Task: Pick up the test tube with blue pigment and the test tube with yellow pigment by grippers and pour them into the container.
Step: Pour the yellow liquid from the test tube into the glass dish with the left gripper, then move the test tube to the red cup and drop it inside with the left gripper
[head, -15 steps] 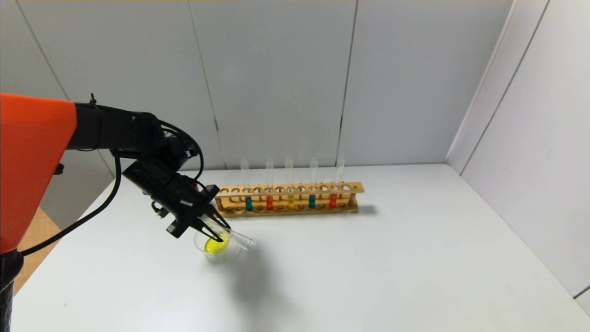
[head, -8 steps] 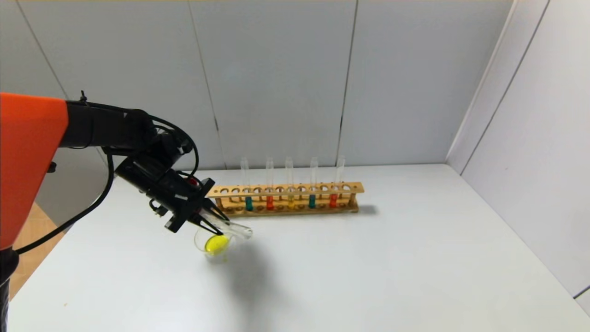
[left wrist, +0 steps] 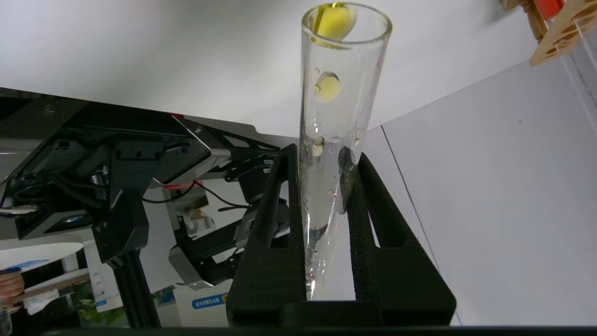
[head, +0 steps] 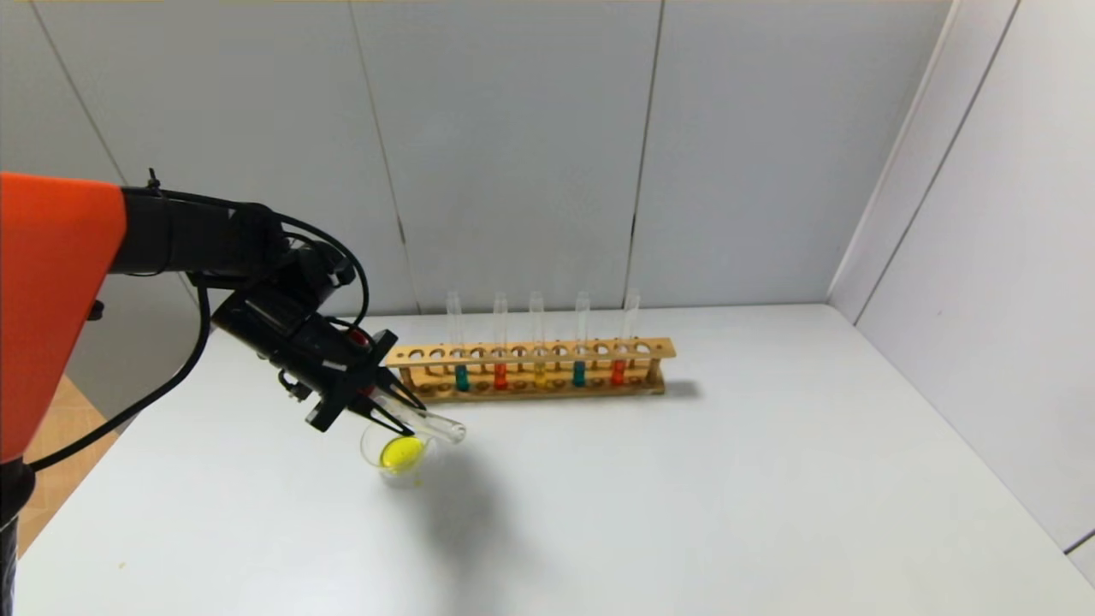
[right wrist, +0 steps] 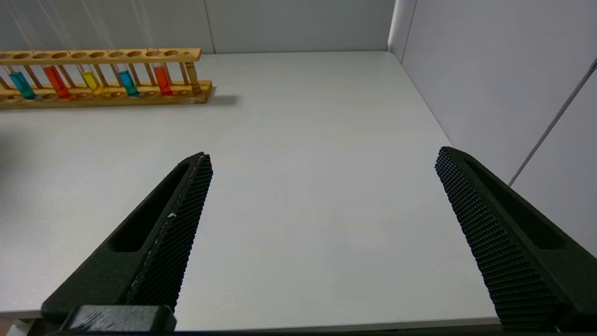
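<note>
Five tubes stand in the wooden rack [head: 535, 370] at the back of your table [head: 684, 479] in the head view — teal, red, yellow, teal, red. In front of it, your left gripper [head: 402, 412] is clamped on the test tube with yellow pigment [head: 432, 423], tipped mouth-down just over the container [head: 395, 458], which holds a pool of yellow. The right arm does not show there.

From the left wrist, both fingers [left wrist: 275, 219] press the glass tube [left wrist: 336, 135], nearly drained — only yellow droplets cling inside.

From the right wrist, your right gripper [right wrist: 322, 186] hangs spread wide and empty over bare table, well apart from the rack [right wrist: 102, 77], where two blue tubes [right wrist: 127, 82] sit.
</note>
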### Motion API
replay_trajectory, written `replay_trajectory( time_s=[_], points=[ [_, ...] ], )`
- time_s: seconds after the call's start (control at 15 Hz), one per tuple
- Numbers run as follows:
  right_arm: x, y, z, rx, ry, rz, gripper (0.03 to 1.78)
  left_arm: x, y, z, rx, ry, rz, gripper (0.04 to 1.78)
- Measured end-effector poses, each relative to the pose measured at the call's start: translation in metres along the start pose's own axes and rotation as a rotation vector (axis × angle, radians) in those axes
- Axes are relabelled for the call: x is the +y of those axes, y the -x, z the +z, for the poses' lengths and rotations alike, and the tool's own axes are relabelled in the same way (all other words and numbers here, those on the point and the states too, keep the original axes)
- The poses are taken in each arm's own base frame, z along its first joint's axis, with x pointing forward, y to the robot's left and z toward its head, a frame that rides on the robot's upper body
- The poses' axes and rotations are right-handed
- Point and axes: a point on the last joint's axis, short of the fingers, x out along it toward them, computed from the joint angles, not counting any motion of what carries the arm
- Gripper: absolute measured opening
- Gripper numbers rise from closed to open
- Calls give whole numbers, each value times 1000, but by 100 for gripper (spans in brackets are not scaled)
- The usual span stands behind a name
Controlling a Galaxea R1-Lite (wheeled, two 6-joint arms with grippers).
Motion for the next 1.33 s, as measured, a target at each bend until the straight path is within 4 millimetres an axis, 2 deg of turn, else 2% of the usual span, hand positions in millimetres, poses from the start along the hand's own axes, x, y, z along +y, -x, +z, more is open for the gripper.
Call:
replay_trajectory(
  time_s=[0.87,1.33],
  points=[
    [0,0,0,0,0,0,175,0,6,3,23,14,-13,32],
    [0,0,0,0,0,0,175,4,15,-10,-20,-91,30,32]
  ],
)
